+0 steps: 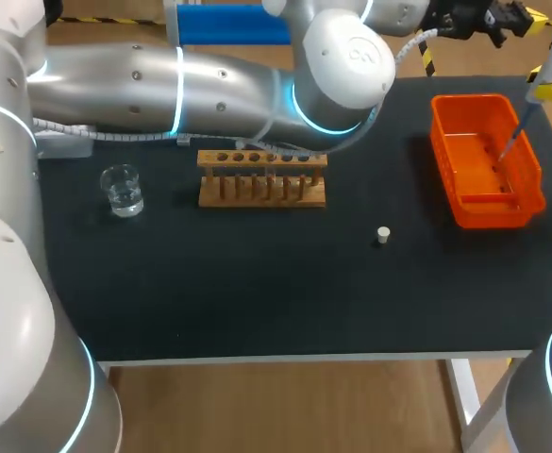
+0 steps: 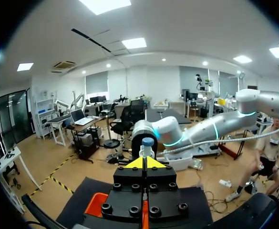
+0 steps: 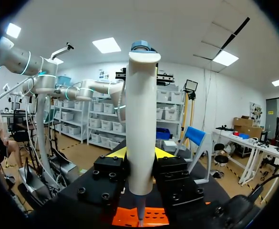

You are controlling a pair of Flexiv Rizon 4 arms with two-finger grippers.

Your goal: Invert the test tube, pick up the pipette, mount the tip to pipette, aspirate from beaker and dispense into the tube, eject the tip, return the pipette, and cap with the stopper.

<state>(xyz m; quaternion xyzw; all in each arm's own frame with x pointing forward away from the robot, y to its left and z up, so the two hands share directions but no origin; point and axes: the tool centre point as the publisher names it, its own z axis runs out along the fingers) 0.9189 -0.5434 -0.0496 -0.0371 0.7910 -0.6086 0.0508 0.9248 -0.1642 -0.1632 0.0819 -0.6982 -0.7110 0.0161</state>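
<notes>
Pipette (image 1: 547, 68): held tilted above the orange bin (image 1: 498, 213); the right gripper (image 3: 139, 155) pinches its smooth white barrel, one yellow-tipped finger on each side; the slim tip (image 1: 513, 132) is mounted and points down into the bin.

Status, as judged: pick-up and tip mounting are done; the position suits the eject step; returning the pipette and capping are left, since the stopper (image 1: 382, 235), a small pale plug, lies loose on the table (image 1: 257, 293) left of the bin's near corner. Transfer of liquid cannot be confirmed; no glass tube can be made out from the head view.

Left gripper (image 2: 145, 163): raised beyond the bin's far end; fingers pressed together, nothing seen between them.

Rack (image 1: 261, 193): bare wood, a row of holes over pegs; further left of the bin.

Beaker (image 1: 123, 192): clear, round, holding a little clear liquid; farthest left of the bin.

Bin: glossy rigid plastic, rectangular, open-topped; table surface matt black.
</notes>
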